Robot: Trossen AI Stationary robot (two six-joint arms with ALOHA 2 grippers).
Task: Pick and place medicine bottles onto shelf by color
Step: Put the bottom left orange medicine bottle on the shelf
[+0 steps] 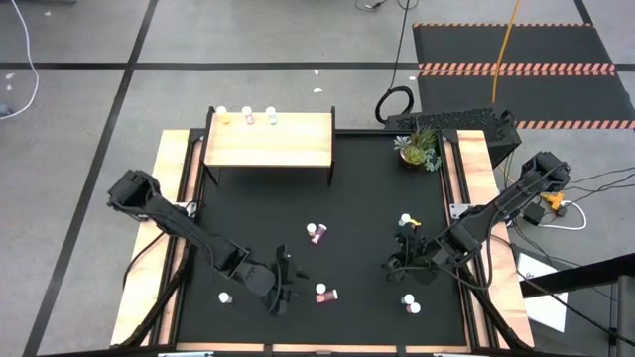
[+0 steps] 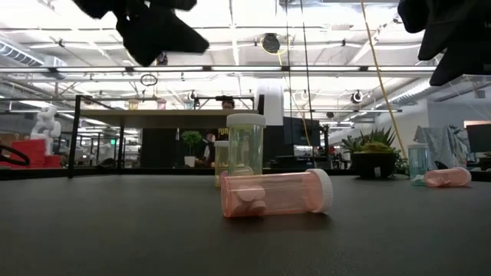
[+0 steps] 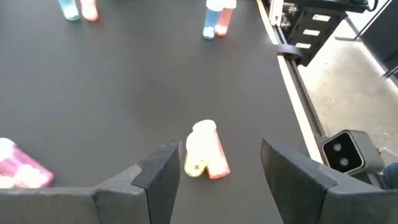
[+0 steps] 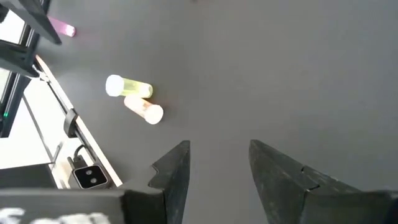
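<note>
The table (image 1: 367, 188) carries a black mat bounded by narrow wooden side rails. The shelf (image 1: 268, 141) stands at the far edge, left of centre, with three medicine bottles (image 1: 247, 116) upright along its back edge. A potted plant (image 1: 418, 147) sits in the far right corner.

Left pincer (image 1: 288, 281): hovers above the mat near the front edge, left of centre. Fingers (image 3: 163, 167) are spread and hold nothing. Just beyond the fingertips, a pink bottle lies on its side and a yellowish one stands upright, touching neither finger.

Right pincer (image 1: 399, 264): hovers above the right half of the mat. Fingers (image 4: 176, 168) are parted and empty, over bare mat. Two bottles (image 4: 135, 96) are side by side ahead of it, close to the front edge.

Loose bottles: one magenta bottle (image 1: 316, 233) near mid-mat, one pink bottle (image 1: 326, 295) lying near the front edge beside the left pincer, one white-capped bottle (image 1: 225, 297) at front left, two more at front right.

Open room: the broad stretch of mat between the shelf and the two pincers is free of bottles except the magenta one, the one beside it and those by the right pincer.
</note>
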